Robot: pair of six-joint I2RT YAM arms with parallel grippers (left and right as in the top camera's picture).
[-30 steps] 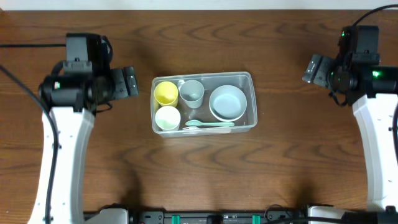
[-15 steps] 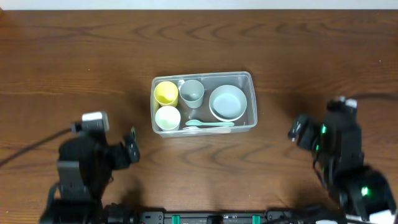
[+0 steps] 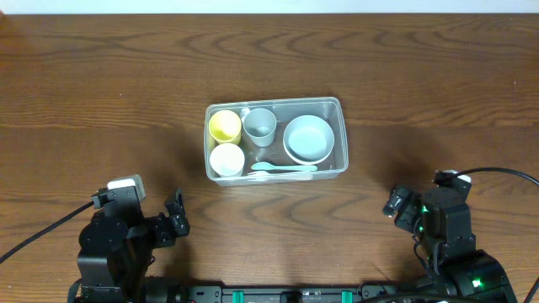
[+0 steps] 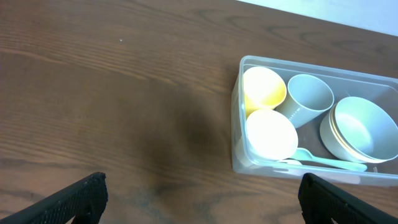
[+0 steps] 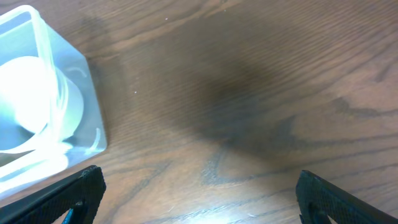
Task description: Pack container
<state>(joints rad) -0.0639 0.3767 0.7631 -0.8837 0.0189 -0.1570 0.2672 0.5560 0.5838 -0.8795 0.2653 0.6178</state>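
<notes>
The clear plastic container sits at the middle of the table. It holds a yellow cup, a white cup, a grey cup, a pale bowl and a light green spoon. The container also shows in the left wrist view and in the right wrist view. My left gripper is open and empty near the front left edge. My right gripper is open and empty near the front right edge. Both stand well clear of the container.
Bare brown wooden table surrounds the container on all sides. Cables run from both arms at the front edge.
Both arms have pulled back from beside the container to the front edge of the table. The container and its contents have not moved.
</notes>
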